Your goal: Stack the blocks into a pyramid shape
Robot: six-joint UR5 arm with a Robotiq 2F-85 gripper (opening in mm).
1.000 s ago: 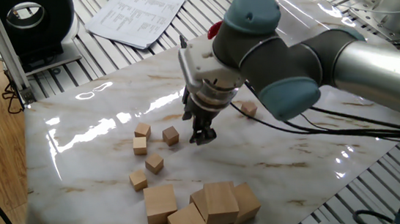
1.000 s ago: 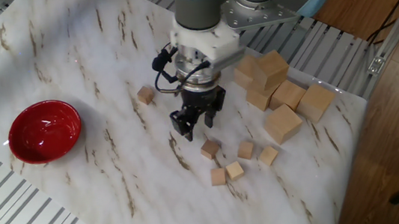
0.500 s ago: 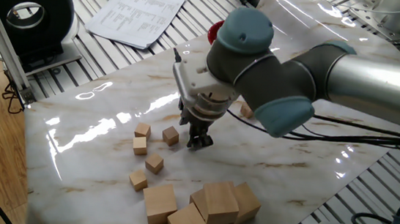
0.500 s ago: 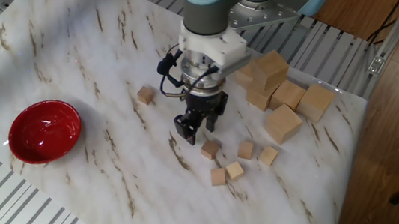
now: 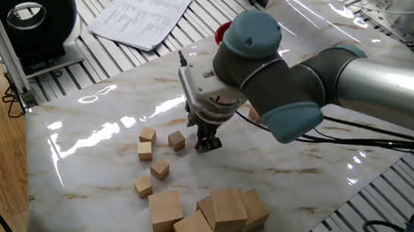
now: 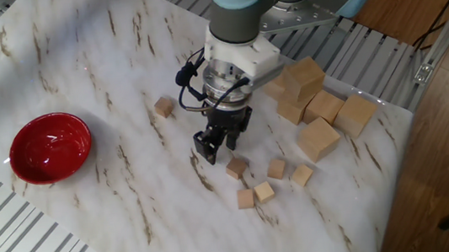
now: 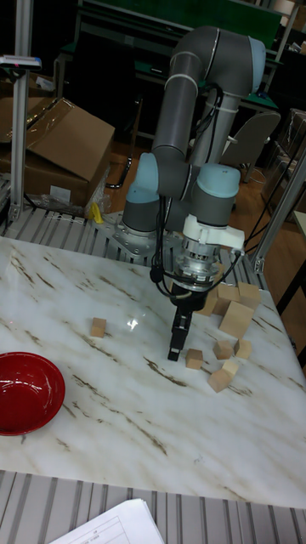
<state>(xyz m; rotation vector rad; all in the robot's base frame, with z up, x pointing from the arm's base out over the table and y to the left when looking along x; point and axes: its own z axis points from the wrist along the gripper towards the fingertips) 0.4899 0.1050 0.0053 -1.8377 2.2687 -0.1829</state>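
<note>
We see the gripper point(image 6: 214, 142) pointing down at the marble tabletop point(image 6: 74, 67), its jaws spread a little with nothing between them. It hangs just beside the nearest small block point(image 6: 236, 168), apart from it. Four more small blocks point(image 6: 277, 168) lie scattered close by on the near side, one point(image 6: 245, 198) touching its neighbour. A lone block point(image 6: 164, 107) sits well apart, between the gripper and the red bowl point(image 6: 50, 147). The larger wooden cubes point(image 6: 318, 139) are heaped at the right edge

A grey tubular arm point(image 7: 183, 102) with pale blue joint caps, white wrist flange, looped black cables, and black jaws.
</note>
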